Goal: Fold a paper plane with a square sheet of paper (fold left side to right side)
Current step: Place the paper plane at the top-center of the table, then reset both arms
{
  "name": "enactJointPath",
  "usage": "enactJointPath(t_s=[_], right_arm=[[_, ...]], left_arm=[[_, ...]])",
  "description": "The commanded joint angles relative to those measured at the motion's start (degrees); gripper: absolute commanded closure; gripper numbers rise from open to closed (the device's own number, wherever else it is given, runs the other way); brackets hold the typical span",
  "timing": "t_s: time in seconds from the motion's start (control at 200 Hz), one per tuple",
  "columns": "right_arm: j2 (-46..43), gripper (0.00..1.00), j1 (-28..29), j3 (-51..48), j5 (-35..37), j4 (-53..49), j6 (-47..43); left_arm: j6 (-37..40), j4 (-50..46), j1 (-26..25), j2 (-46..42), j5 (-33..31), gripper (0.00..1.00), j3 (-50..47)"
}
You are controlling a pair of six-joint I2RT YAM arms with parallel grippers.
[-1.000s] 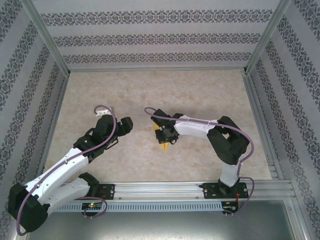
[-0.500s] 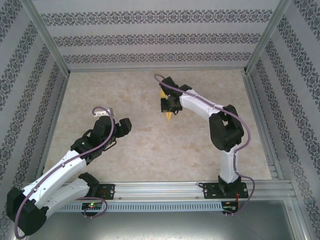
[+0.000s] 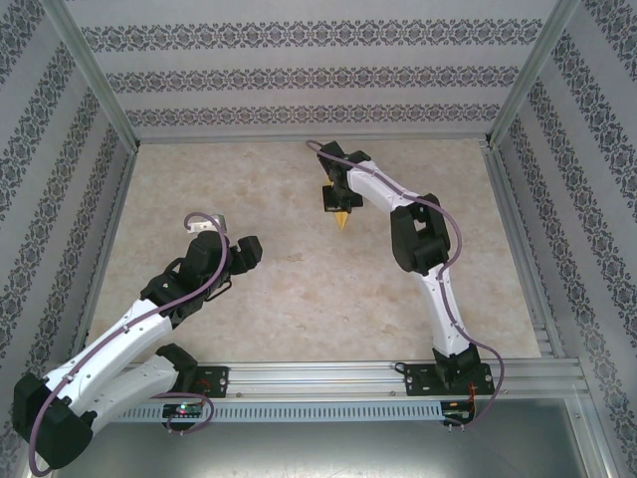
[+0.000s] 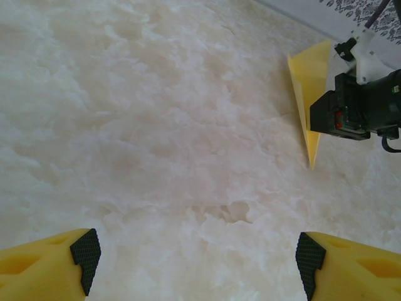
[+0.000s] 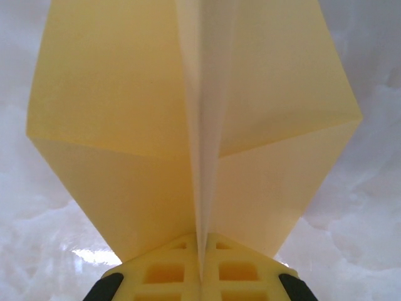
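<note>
Paper plane (image 3: 342, 220) is sitting at the far middle of the table (image 3: 229, 179), its centre fold pinched in the closed right gripper (image 3: 334, 199). Its long axis is running from those fingers toward the arms' bases, nose leading. Left gripper (image 4: 194, 260) is hovering wide open, well apart to the left, holding nothing.

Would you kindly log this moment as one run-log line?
right gripper: shut on paper plane, at its centre crease | left gripper: open, empty | phase: paper plane folded
</note>
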Motion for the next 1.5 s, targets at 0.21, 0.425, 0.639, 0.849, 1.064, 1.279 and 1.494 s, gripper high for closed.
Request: enactJointPath(t_s=[0.21,0.425,0.639,0.849,1.064,1.279,1.494], right_arm=[[2.17,0.9,-0.85,2.16,-0.79,-3.35,-0.91],[1.16,0.79,-0.95,2.16,-0.86,-3.87,-1.75],[-4.98,0.64,-0.68,-1.08,1.17,-4.39,-3.0],[-20.54,0.51,0.15,-14.62,5.43,-0.84,-3.77],[-49.17,0.23,-1.06,-45.55,7.62,17.59,-5.6],[-70.75,0.02,-8.53,-70.37,12.42,32.32,-7.8],[-80.15,0.02,-20.25,-90.51,15.08,53.66,-11.93]], left_arm=[[1.5,-1.63,0.59,0.95,0.4,0.16,0.46],[1.73,-5.25,0.59,3.07,-0.04,0.15,3.48],[2.63,-7.82,0.68,4.94,-0.12,0.13,7.25],[3.18,-7.33,4.01,5.63,1.32,0.04,9.84],[6.02,-4.18,12.37,5.91,-3.09,0.0,10.1],[16.76,9.31,14.9,7.45,-23.87,0.0,3.84],[28.43,32.19,18.74,12.49,-25.64,0.0,-7.67]])
